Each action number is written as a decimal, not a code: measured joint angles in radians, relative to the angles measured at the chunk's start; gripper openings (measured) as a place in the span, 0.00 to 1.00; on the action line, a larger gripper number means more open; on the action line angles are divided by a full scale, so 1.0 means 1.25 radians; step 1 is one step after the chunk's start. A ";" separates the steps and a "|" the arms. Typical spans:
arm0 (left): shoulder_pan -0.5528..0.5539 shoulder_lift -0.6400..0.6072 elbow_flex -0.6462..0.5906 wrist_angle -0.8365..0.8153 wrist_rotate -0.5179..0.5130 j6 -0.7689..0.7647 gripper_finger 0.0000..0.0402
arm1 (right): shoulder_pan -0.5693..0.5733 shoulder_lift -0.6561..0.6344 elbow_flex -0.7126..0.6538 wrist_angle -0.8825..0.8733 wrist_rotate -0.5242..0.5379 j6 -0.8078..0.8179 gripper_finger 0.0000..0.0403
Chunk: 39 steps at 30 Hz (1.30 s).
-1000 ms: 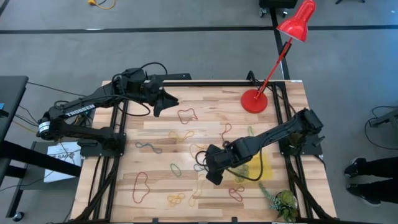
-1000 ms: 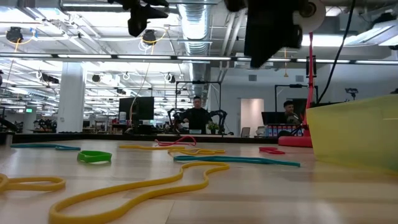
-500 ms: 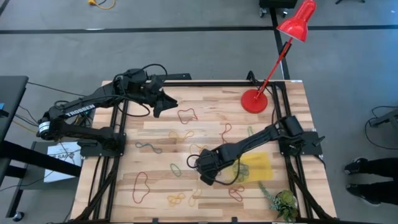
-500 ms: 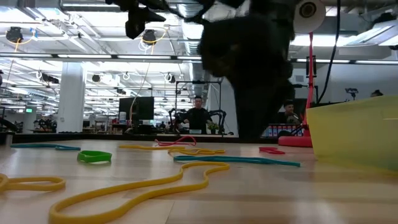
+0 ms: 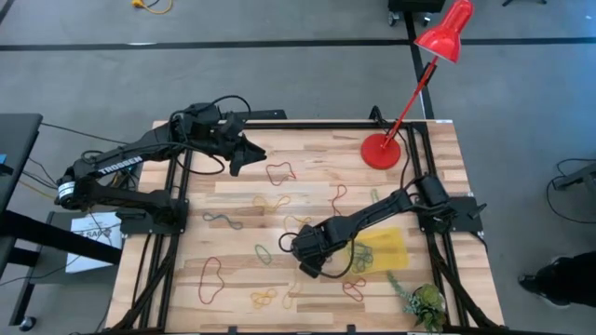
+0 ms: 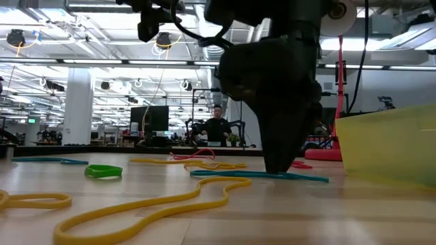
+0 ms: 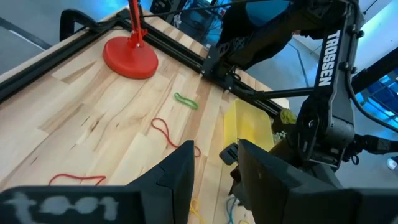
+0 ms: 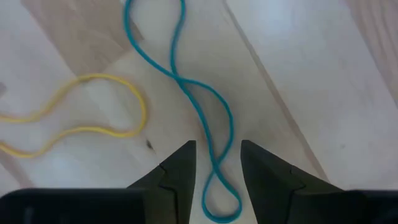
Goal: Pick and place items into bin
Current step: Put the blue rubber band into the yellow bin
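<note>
Two dark arms on pale wooden plank table [image 5: 242,191] | translucent yellow plastic bin [image 5: 386,249] near right edge | right gripper [image 8: 214,163] lowered, fingers parted astride thin teal rubber-band loop [image 8: 205,112] beside bin, not clamped | left gripper [image 7: 214,163] raised at far-left, released, empty

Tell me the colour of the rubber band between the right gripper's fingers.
Teal blue. The rubber band shows best in the right wrist view, lying between the open right gripper.

Right pincer [image 8: 216,167] points down near the table's middle, fingers apart; left pincer [image 5: 235,164] hangs parted near the far-left corner.
</note>
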 joint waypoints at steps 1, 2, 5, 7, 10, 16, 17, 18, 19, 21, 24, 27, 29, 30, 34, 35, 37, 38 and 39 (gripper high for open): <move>0.000 0.000 0.000 0.000 0.000 0.000 0.28 | 0.000 0.000 -0.001 -0.004 0.002 -0.005 0.30; 0.000 0.000 0.000 0.001 -0.001 0.000 0.28 | 0.000 0.000 -0.001 -0.004 0.002 -0.007 0.30; 0.000 0.000 0.000 0.001 -0.003 0.000 0.28 | -0.001 0.000 -0.004 0.000 0.006 -0.007 0.30; 0.000 0.000 0.000 0.002 -0.004 0.000 0.28 | -0.001 -0.002 -0.014 0.008 0.007 -0.007 0.30; 0.000 0.000 0.000 0.003 -0.004 0.000 0.28 | -0.001 -0.006 -0.034 0.018 0.006 -0.007 0.30; 0.000 0.000 0.000 0.003 -0.005 -0.005 0.28 | -0.002 -0.006 -0.041 0.029 0.001 -0.007 0.30; 0.000 0.000 0.000 0.003 -0.005 -0.006 0.28 | -0.002 -0.006 -0.041 0.035 0.001 -0.007 0.29; 0.000 0.000 0.000 0.003 -0.006 -0.006 0.28 | -0.002 -0.006 -0.042 0.039 0.001 -0.007 0.29; 0.000 0.000 0.000 0.004 -0.011 -0.006 0.28 | -0.002 -0.006 -0.042 0.040 0.002 -0.007 0.27; 0.000 0.000 0.000 0.004 -0.024 -0.007 0.28 | -0.002 -0.005 -0.043 0.039 0.001 -0.007 0.22; 0.000 0.000 0.000 0.004 -0.031 -0.008 0.28 | -0.002 -0.005 -0.043 0.042 0.002 -0.013 0.09; 0.000 0.000 0.000 0.004 -0.051 -0.014 0.28 | -0.002 -0.004 -0.043 0.043 0.001 -0.013 0.02; 0.000 0.000 0.000 0.004 -0.066 -0.026 0.28 | -0.002 -0.003 -0.036 0.036 0.001 -0.013 0.03; 0.000 0.000 0.000 0.004 -0.069 -0.031 0.28 | -0.002 -0.002 -0.030 0.028 0.001 -0.013 0.04; 0.000 0.000 0.000 0.004 -0.076 -0.040 0.28 | -0.011 0.002 0.000 -0.012 -0.008 -0.014 0.01; 0.000 0.000 0.000 0.004 -0.076 -0.040 0.28 | -0.012 0.001 0.006 -0.019 -0.010 -0.016 0.01; 0.000 0.000 0.000 0.004 -0.076 -0.041 0.28 | -0.016 -0.001 0.022 -0.024 -0.013 -0.023 0.01; 0.000 0.000 0.000 0.004 -0.076 -0.041 0.28 | -0.019 -0.002 0.032 -0.034 -0.017 -0.030 0.01; 0.000 0.000 0.000 0.004 -0.076 -0.042 0.28 | -0.021 -0.002 0.044 -0.050 -0.023 -0.040 0.01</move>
